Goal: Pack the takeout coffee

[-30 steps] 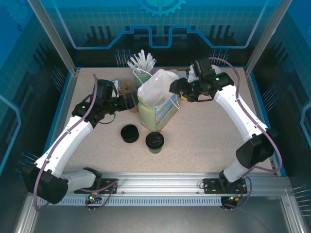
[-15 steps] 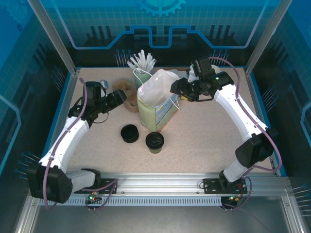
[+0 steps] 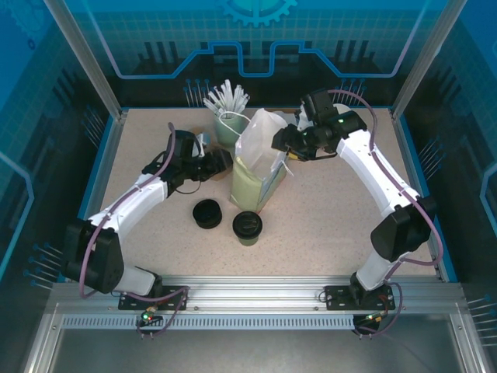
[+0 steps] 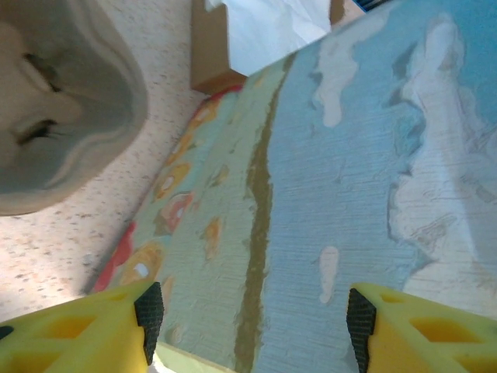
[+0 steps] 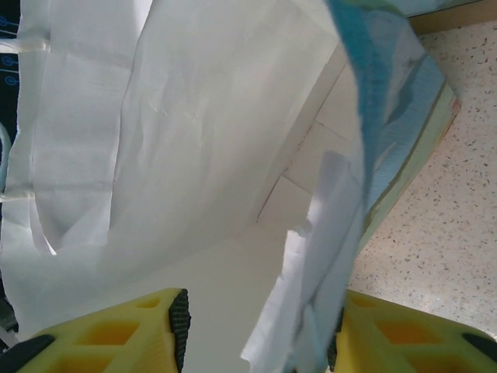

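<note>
Top external shows the takeout coffee (image 3: 247,226) upright on the table (image 3: 334,210), just on the near side of the paper bag (image 3: 260,171), toward the arm bases. The left gripper (image 3: 224,163) is spread wide against the bag's left wall. The right gripper (image 3: 285,145), also spread, straddles the bag's rim. We judge the left nearer: the cup lies back toward its base, slightly right.

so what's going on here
Both arms are at the tall pale green and white paper bag. The left hand is open at its printed side, and the right hand is open with the bag's top edge between its fingers. The small black-lidded paper coffee cup stands on the table in front, not yet packed.
</note>
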Available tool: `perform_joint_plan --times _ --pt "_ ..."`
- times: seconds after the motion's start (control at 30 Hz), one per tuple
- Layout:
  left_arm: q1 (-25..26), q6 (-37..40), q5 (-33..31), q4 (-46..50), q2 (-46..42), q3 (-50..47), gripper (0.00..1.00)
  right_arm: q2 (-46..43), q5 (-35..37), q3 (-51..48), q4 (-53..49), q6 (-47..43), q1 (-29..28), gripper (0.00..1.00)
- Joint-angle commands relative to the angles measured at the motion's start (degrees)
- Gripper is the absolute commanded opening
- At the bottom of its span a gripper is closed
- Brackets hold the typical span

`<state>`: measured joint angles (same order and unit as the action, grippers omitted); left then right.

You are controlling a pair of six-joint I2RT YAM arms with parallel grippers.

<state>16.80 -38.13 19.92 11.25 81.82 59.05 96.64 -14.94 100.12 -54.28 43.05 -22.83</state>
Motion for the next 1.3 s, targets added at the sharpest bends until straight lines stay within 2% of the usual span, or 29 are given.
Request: perform_joint_plan --times 0.0,0.63,1.13,1.27 --pt "1.17 -1.55 2.16 -2.81 0.25 0.29 0.65 -1.23 0.84 1.43 -1.97 -1.28 0.61 0.51" --pt "11.42 -6.45 1.3 -7.34 1.28 -2.97 0.63 -8.42 1.64 -4.23 -6.34 -6.93 7.08 0.44" --pt "21.72 -10.28 -1.02 -12.81 6.91 -0.74 0.61 -14.13 4.3 -7.83 -11.66 -14.03 12.1 0.4" --pt "24.22 -11.25 -1.18 -14.75 9.34 0.37 0.61 -15.41 4.41 -8.05 -12.21 -15.63 14.13 0.44"
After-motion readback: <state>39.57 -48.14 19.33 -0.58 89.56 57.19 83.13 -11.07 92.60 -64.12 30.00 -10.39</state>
